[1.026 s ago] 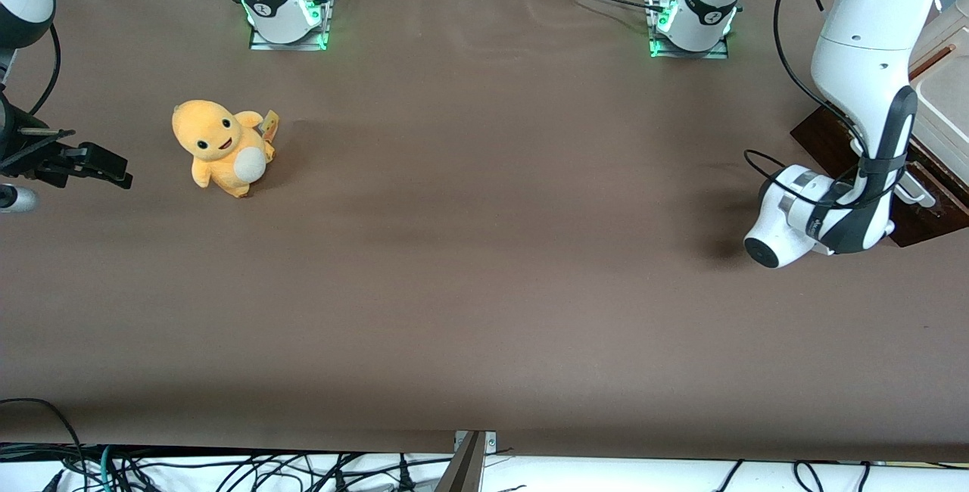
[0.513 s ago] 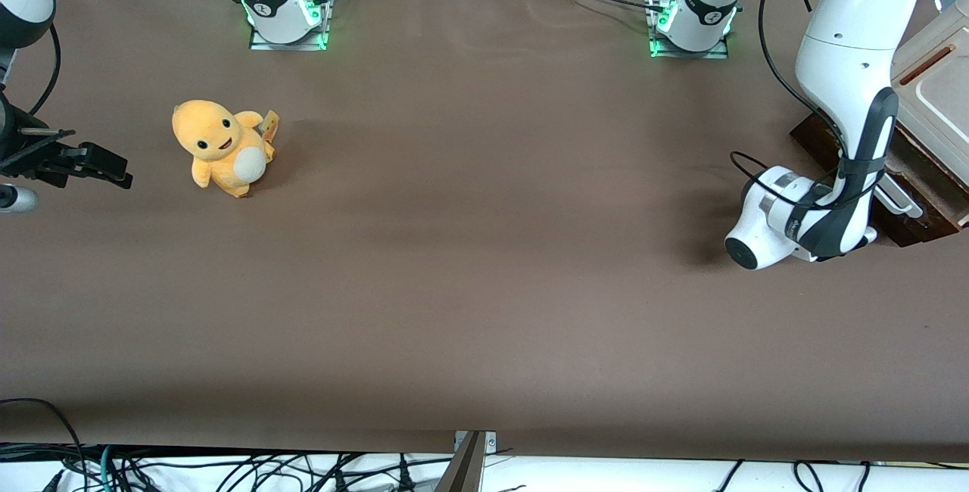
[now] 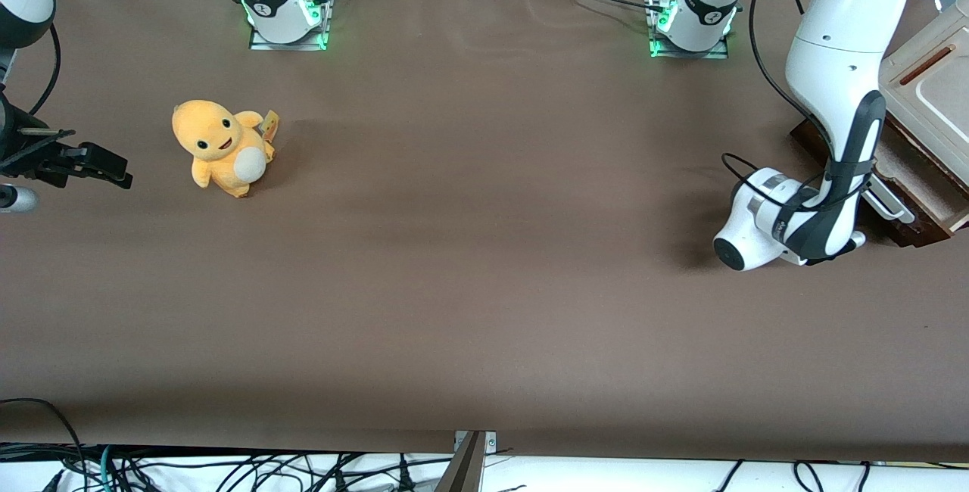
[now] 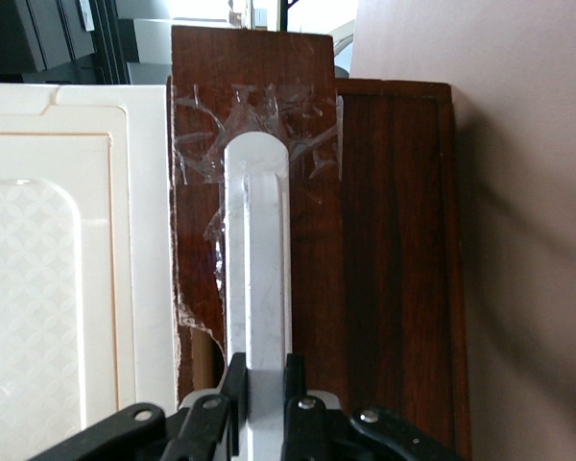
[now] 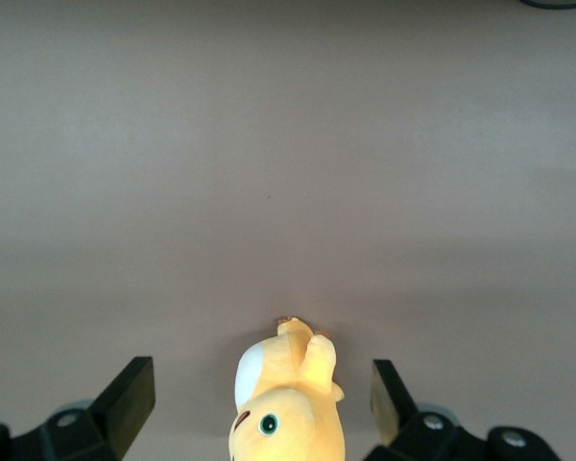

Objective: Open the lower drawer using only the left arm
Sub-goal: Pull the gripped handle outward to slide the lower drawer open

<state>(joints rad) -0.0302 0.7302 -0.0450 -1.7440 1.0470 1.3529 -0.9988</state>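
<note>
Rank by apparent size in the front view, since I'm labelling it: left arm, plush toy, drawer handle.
1. Left arm, by far the largest.
2. Plush toy.
3. Drawer handle, mostly hidden by the arm; the gripper is shut on it.

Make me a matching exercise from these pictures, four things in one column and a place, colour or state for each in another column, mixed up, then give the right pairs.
Things:
1. gripper
2. lower drawer
3. plush toy
4. bar handle

Descriptions:
A. yellow-orange, sitting toward the parked arm's end of the table
B. silvery white, long
C. black, shut on the bar handle
D. dark brown front, partly pulled out, pale wood inside

Pairs: 1-C, 2-D, 3-A, 4-B
</note>
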